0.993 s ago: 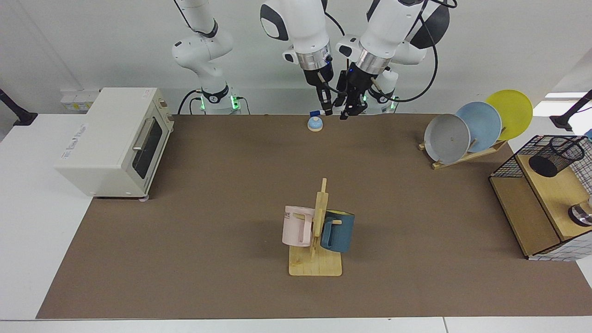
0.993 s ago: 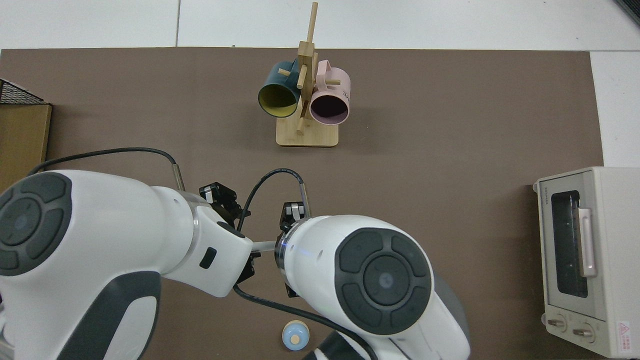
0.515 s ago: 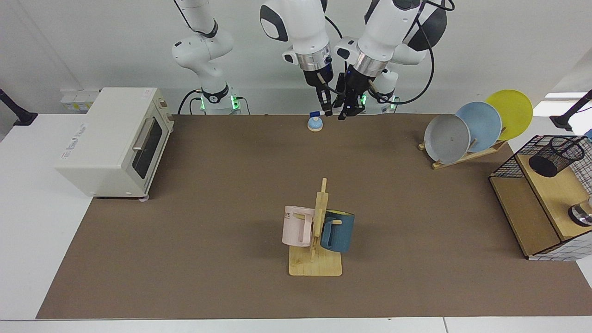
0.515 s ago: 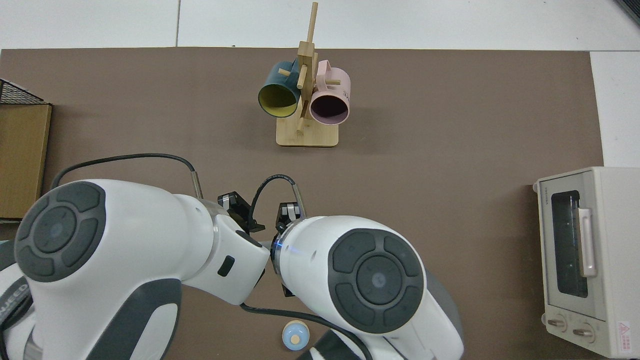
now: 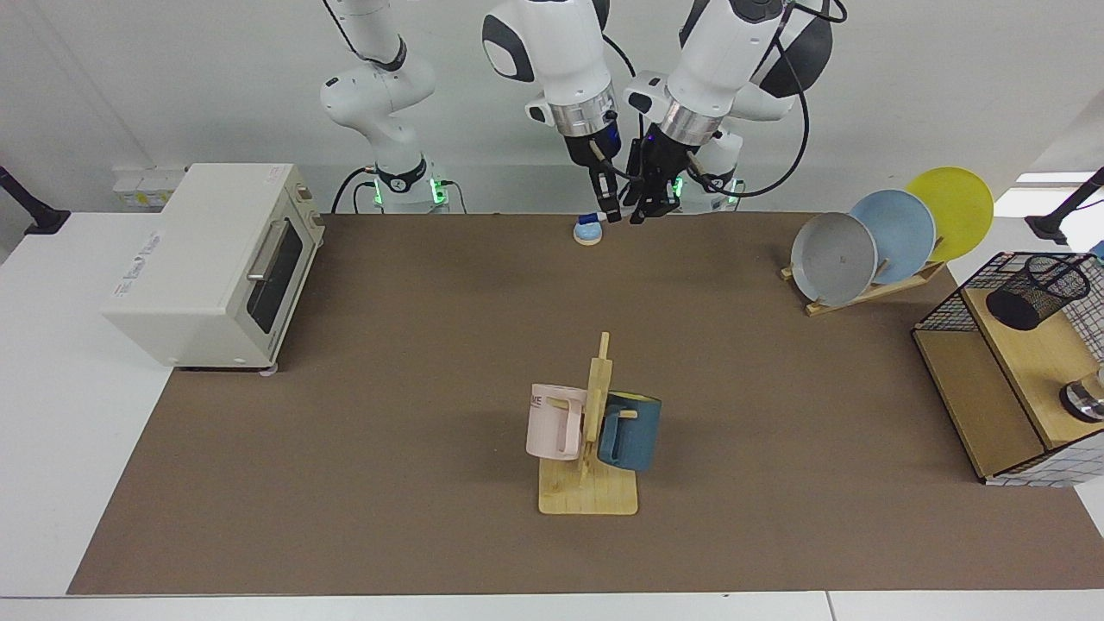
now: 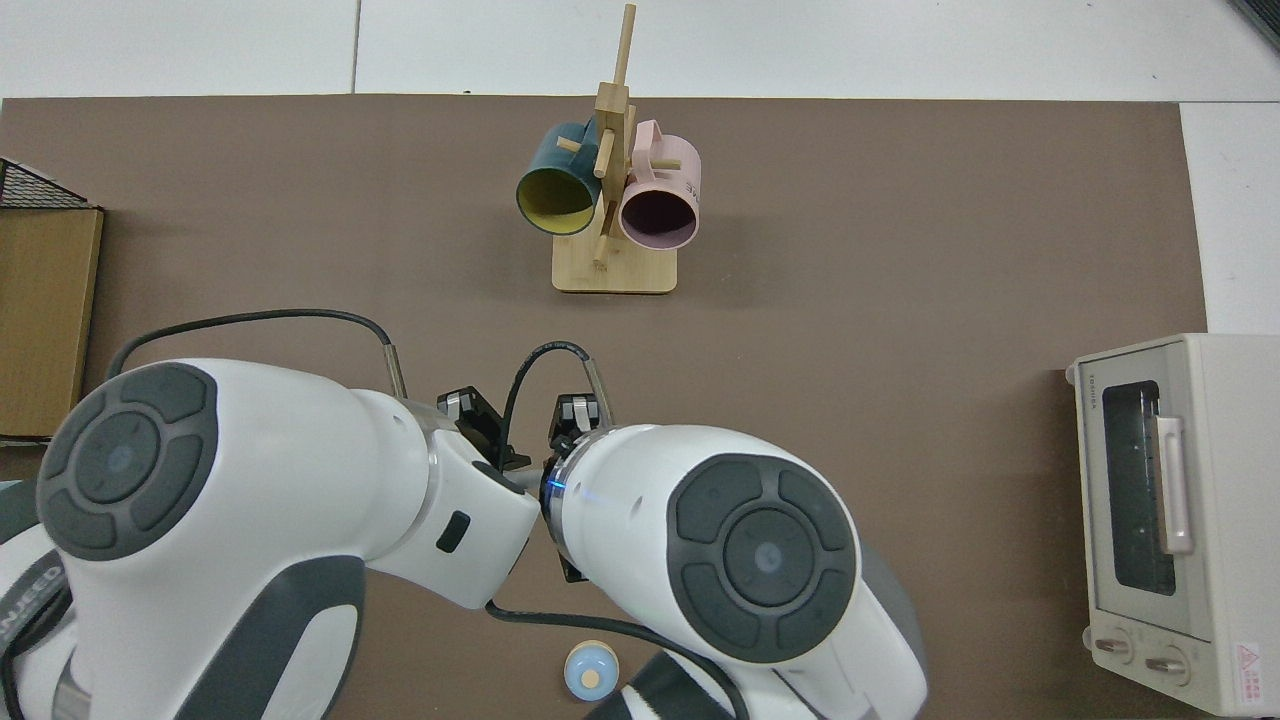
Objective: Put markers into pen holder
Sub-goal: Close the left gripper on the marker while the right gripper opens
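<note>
— Whereabouts of the marker (image 5: 590,216)?

— Up off the counter (image 5: 52,388), over the brown mat (image 5: 388,345). Clamped in the jaws of the right gripper (image 5: 611,211), roughly level, with only a blue end poking out sideways, well higher and nearer the mug tree than a small blue-domed bell (image 5: 587,231).

— And the left gripper (image 5: 647,211)?

— Hanging just beside the right one, nearly tip to tip, at about the same height. Apart or together: cannot tell from either view. Hidden from above under the two white wrists.

— Touching the marker?

— Cannot tell; too small and dark there.

— Location of the pen holder (image 5: 1035,293)?

— Well apart from both grippers, up on the top wooden board of the wire-and-wood shelf (image 5: 975,379), at the facing view's right edge.

— Anything else on the mat?

— A wooden mug tree (image 5: 595,483) near the middle, carrying a pink mug (image 5: 556,423) and a dark blue mug (image 5: 630,431) on opposite sides. A white toaster oven (image 5: 216,267) at the facing view's left. A plate rack (image 5: 862,293) with grey, light blue and yellow plates on edge, between the grippers and the shelf.
</note>
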Controlling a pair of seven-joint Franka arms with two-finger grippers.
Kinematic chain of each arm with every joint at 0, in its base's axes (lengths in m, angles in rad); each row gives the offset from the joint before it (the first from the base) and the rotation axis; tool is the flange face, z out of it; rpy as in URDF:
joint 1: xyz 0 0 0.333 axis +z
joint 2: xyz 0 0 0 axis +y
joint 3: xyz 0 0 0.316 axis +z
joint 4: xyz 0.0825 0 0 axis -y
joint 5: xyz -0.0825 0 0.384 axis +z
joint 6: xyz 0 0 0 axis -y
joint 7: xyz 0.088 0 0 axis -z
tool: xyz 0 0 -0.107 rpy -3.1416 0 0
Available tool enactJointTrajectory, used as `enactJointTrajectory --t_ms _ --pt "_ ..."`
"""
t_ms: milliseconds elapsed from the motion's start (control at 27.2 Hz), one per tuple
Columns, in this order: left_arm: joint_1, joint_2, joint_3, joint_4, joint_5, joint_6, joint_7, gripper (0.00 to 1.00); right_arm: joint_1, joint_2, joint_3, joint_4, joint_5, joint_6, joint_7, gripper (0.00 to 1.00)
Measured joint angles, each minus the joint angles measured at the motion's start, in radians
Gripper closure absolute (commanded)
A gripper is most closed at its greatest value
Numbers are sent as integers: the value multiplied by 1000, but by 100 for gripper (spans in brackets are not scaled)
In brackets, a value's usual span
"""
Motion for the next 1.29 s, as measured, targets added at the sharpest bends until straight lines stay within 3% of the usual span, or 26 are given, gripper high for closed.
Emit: enactJointTrajectory --t_ms 184,331,735,809,919,1287 --pt "0 0 2 0 0 0 0 68 -1 5 0 0 2 0 0 100" --pt "0 0 3 0 1 5 1 100 -1 5 0 0 3 -1 0 100" --pt "1 3 6 0 1 12 40 100 -1 6 2 -1 3 1 -8 100" --pt "1 3 6 0 1 12 40 100 -1 6 2 -1 3 1 -8 70" --pt "1 3 6 0 0 12 39 100 -3 6 2 -1 3 2 -8 1" --pt "1 2 6 0 -1 12 -26 100 -54 15 -3 -2 2 -19 -120 0"
